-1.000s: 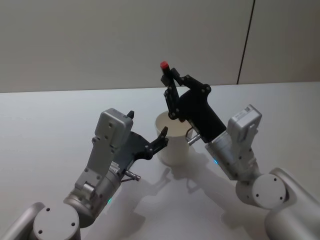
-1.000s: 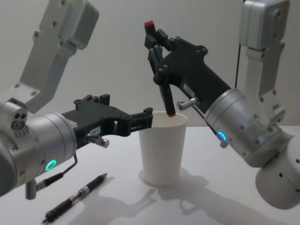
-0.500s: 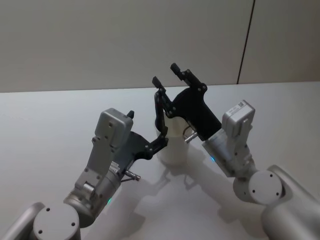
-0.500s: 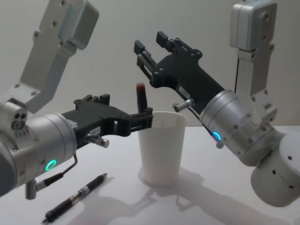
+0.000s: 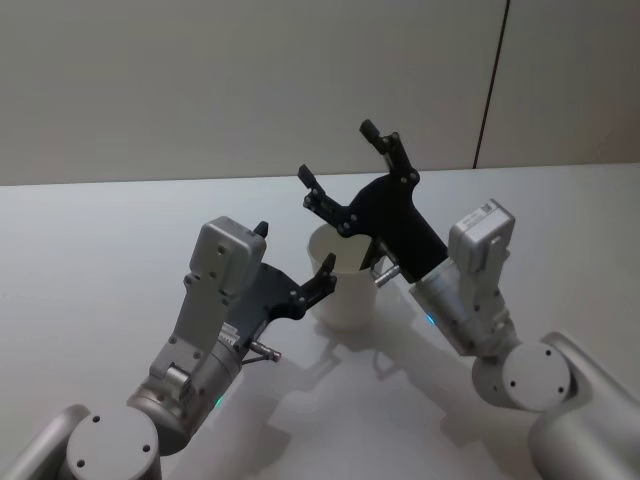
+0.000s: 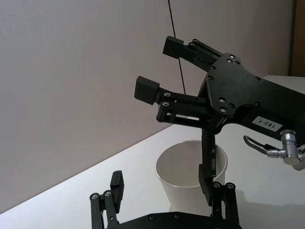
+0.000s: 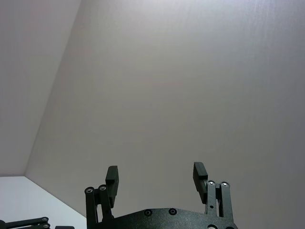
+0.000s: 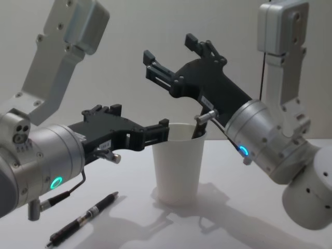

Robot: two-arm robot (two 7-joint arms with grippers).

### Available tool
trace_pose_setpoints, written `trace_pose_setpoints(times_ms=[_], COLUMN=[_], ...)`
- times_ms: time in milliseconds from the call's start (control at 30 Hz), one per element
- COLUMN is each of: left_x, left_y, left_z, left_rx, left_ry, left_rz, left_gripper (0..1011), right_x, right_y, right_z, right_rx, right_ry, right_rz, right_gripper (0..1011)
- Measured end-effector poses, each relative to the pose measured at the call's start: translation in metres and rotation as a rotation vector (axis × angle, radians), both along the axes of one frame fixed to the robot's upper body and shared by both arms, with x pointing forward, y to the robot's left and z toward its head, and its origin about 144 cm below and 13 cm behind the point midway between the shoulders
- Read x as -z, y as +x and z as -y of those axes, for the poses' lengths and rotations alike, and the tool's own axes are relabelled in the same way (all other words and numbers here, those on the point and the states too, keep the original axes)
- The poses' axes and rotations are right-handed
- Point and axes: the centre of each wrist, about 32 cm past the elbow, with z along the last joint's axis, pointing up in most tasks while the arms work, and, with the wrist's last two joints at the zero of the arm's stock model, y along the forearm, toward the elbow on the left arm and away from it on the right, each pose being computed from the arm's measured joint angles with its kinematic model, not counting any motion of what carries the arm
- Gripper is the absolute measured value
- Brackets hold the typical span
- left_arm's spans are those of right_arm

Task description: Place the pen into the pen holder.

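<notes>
The pen holder [image 8: 177, 166] is a white paper cup standing upright on the table between my two arms. A dark pen [image 6: 208, 160] stands inside the pen holder [image 6: 183, 179], leaning on the rim nearest my right arm [image 8: 198, 130]. My right gripper [image 8: 169, 46] hangs open above the pen holder [image 5: 345, 295], its fingers wide apart and holding nothing [image 5: 337, 152]. My left gripper [image 8: 139, 118] is open beside the cup at rim height, one fingertip [image 5: 326, 270] close to the rim.
A second black pen [image 8: 83, 222] lies on the white table near its front, below my left arm. A plain wall runs behind the table [image 5: 100, 230].
My right gripper has opened and let go of the red-capped pen, which dropped into the cup. The gripper stayed at about the same height. The left arm has not moved.
</notes>
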Motion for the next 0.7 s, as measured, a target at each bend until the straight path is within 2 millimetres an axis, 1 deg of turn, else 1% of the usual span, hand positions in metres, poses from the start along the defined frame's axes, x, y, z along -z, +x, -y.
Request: trace_pose_setpoints(times_ms=[33, 67, 100, 233, 700], left_x=[0.000, 0.000, 0.000, 0.000, 0.000], left_y=[0.000, 0.000, 0.000, 0.000, 0.000], left_z=[0.000, 0.000, 0.000, 0.000, 0.000], left_rx=[0.000, 0.000, 0.000, 0.000, 0.000], left_ry=[0.000, 0.000, 0.000, 0.000, 0.000], left_rz=[0.000, 0.000, 0.000, 0.000, 0.000], left_gripper=[1000, 1000, 999, 1000, 999], right_x=[0.000, 0.000, 0.000, -0.001, -0.009], right_y=[-0.001, -0.002, -0.002, -0.006, -0.024], right_z=[0.001, 0.002, 0.002, 0.006, 0.033], right_rx=[0.004, 0.005, 0.007, 0.018, 0.079], right_ry=[0.001, 0.001, 0.002, 0.005, 0.022], right_rz=[-0.003, -0.003, -0.005, -0.013, -0.067], right_gripper=[940, 989, 1000, 1002, 1002])
